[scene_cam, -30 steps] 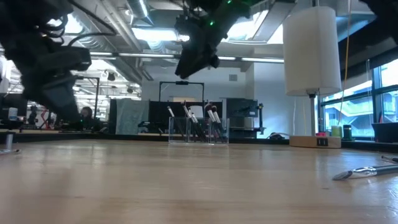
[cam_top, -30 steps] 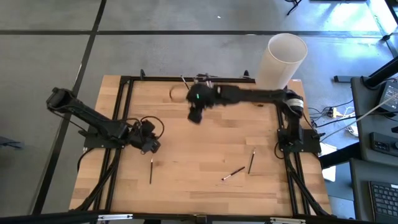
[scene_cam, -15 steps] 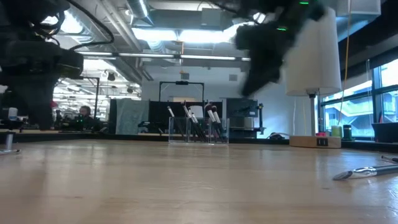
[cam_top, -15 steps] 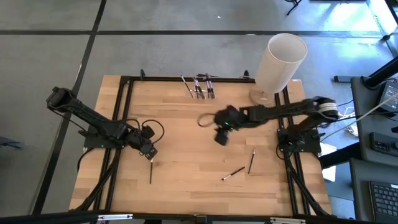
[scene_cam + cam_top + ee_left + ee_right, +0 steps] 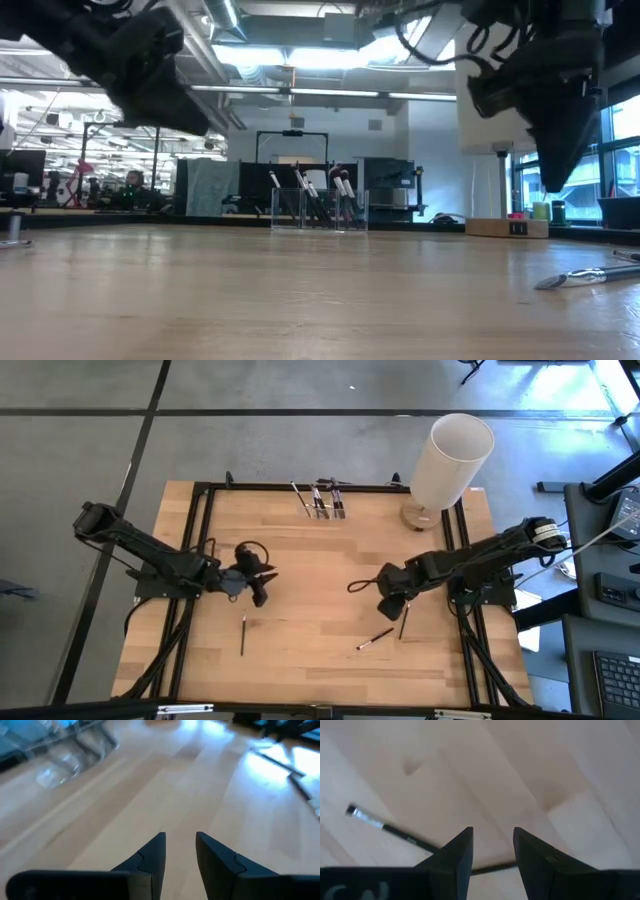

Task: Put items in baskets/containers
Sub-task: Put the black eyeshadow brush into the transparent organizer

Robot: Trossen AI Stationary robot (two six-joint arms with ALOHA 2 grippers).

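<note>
Wooden table (image 5: 310,560) | white cylinder (image 5: 450,457) back-right | brushes (image 5: 376,638) loose

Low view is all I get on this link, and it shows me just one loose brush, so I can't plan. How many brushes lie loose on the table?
Observer: Three. The left brush lies near the left gripper; the slanted brush and the right brush lie close together on the right side.
Operator: Is the right gripper holding anything?
Observer: No. The right gripper is open and empty, close to the right brush.
Operator: And the left one?
Observer: Open too, with only bare wood showing between its fingers.
</note>
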